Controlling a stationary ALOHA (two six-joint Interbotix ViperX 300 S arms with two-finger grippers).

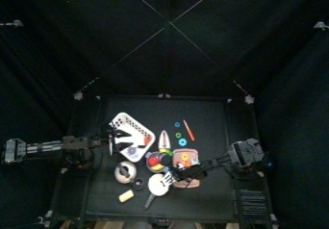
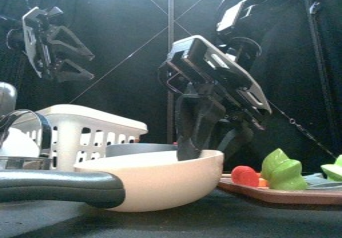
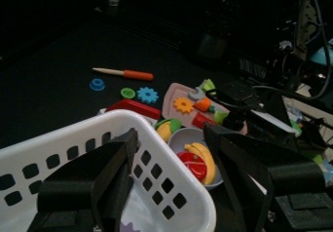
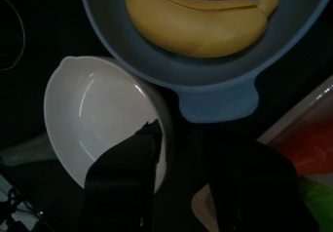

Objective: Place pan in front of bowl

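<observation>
Leftmost, the left gripper (image 2: pixel 47 44): raised, jaws apart, empty. Next, a white basket (image 2: pixel 83 132), its foot hidden behind the pan. Item three, the pan (image 2: pixel 150 179): on the table nearest the front edge, just beside the bowl (image 4: pixel 196 68), its dark handle (image 2: pixel 54 186) cut off at the frame's edge. Over its rim I see the right gripper (image 2: pixel 207 147), jaws spread; contact I cannot make out. Rightmost, a tray (image 2: pixel 281 190), partly cut off.

A robot lab: black curtains (image 1: pixel 77 40) pen 1 small table (image 1: pixel 206 113).
</observation>
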